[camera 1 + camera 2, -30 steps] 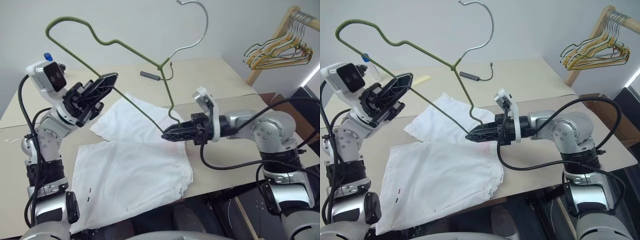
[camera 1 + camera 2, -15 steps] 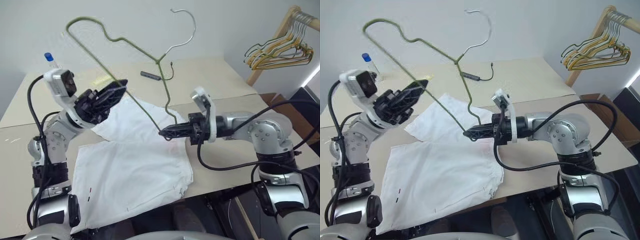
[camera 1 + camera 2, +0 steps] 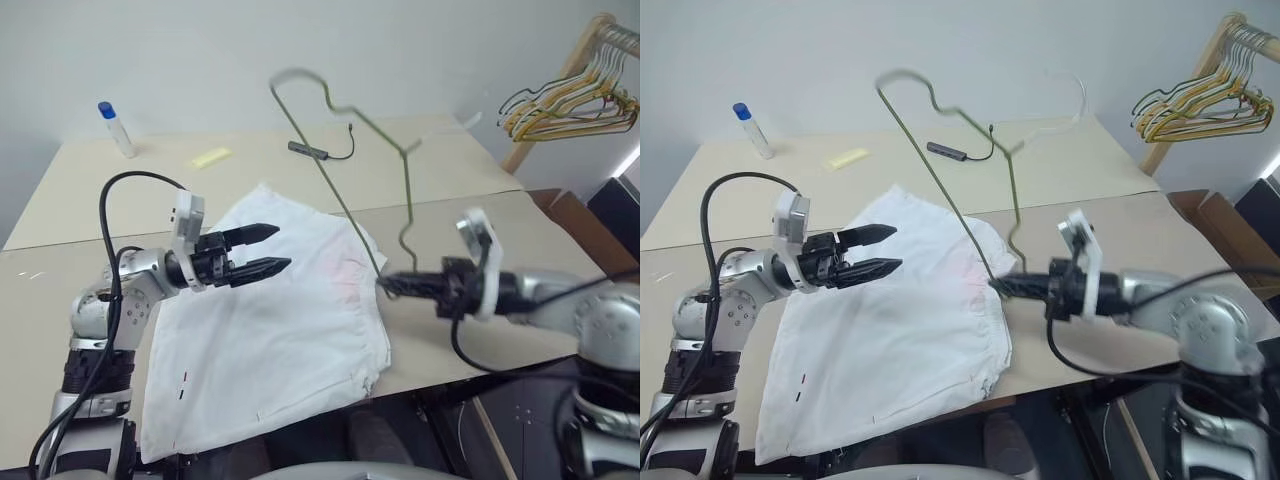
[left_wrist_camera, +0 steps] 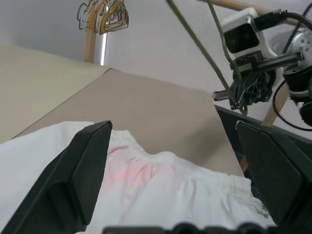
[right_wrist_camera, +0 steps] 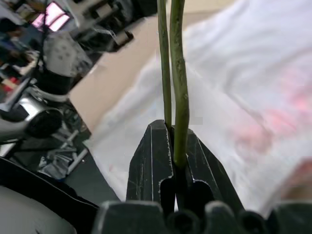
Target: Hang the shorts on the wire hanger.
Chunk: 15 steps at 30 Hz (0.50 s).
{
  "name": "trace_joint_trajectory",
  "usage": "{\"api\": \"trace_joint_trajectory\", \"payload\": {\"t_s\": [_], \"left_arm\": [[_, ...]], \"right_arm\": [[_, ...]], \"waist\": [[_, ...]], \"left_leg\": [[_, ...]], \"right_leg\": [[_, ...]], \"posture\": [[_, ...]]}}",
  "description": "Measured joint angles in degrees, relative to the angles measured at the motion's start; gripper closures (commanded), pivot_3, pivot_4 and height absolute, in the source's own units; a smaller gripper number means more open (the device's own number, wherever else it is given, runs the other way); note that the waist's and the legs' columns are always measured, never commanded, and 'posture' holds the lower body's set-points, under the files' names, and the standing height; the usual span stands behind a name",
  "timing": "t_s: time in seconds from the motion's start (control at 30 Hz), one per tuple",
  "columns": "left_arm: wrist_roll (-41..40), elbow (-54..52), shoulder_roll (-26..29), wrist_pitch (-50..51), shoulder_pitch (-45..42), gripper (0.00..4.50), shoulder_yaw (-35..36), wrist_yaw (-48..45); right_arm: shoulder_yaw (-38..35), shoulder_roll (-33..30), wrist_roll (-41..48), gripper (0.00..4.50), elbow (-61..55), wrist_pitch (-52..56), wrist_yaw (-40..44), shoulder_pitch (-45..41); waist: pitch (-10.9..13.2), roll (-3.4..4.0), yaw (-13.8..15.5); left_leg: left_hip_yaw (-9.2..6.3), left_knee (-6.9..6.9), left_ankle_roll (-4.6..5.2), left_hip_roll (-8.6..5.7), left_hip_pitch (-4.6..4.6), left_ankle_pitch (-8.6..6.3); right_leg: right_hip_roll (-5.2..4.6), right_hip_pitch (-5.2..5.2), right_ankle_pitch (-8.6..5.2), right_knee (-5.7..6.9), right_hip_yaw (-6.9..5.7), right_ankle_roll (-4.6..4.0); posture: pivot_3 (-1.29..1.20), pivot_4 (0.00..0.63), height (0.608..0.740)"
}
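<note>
Since a second ago the left gripper (image 3: 268, 250) has let go of the wire hanger (image 3: 345, 150), dropped low over the cloth and turned toward the right, its jaws now spread wide with nothing between them; the right gripper (image 3: 388, 285) has drawn away toward the counter's right side, taking the hanger with it. Its jaws are pressed together on the hanger's lower wire, which the right wrist view shows as two olive strands (image 5: 173, 73) rising out of the pinch. From that pinch the hanger stands nearly upright and leans toward the far edge of the counter (image 3: 90, 210), its hook blurred at the top, its long bar running up and away from the grip. The shorts (image 3: 270, 340) lie flat across the middle of the counter, the gathered waistband (image 4: 170, 161) with its faint pink stain facing the right side, the leg ends pointing toward the left side. The open left jaws hover just above the cloth's upper part, pointing at the waistband, which lies between the two grippers. So the left arm looks better placed to lift the cloth, while the hanger's free end is high above it and would have to come down to meet it.
</note>
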Motion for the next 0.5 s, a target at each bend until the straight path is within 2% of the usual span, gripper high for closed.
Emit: {"api": "trace_joint_trajectory", "payload": {"t_s": [0.2, 0.3, 0.5], "left_arm": [[-0.1, -1.22, -0.16, -0.03, -0.29, 0.09, 0.2, -0.09], [-0.12, -2.77, -1.19, -0.03, 0.05, 0.09, 0.07, 0.48], [-0.23, -3.66, -1.27, 0.52, 1.49, 0.09, -0.17, 0.85]], "right_arm": [[-2.55, -8.34, 6.84, 4.5, 8.79, 9.0, 3.4, 9.2], [-3.14, -11.45, 7.59, 4.5, 12.41, 11.41, 7.15, 14.12], [-3.15, -12.08, 6.51, 4.5, 15.25, 11.91, 9.83, 19.73]], "waist": [[0.0, 0.0, -0.2], [0.0, 0.0, -0.13], [0.0, 0.0, -0.53]], "left_leg": [[0.02, 0.0, 0.01, 0.0, 0.07, 0.0], [0.01, 0.0, 0.03, 0.0, 0.05, -0.01], [0.02, 0.01, 0.07, -0.01, 0.03, 0.01]], "right_leg": [[0.01, 0.06, 0.02, -0.02, 0.05, -0.03], [0.02, 0.06, 0.0, -0.06, 0.03, 0.0], [0.03, 0.11, -0.17, -0.06, 0.09, 0.33]], "posture": [[-0.22, 0.0, 0.74], [-0.24, 0.0, 0.74], [-0.22, 0.0, 0.74]]}}
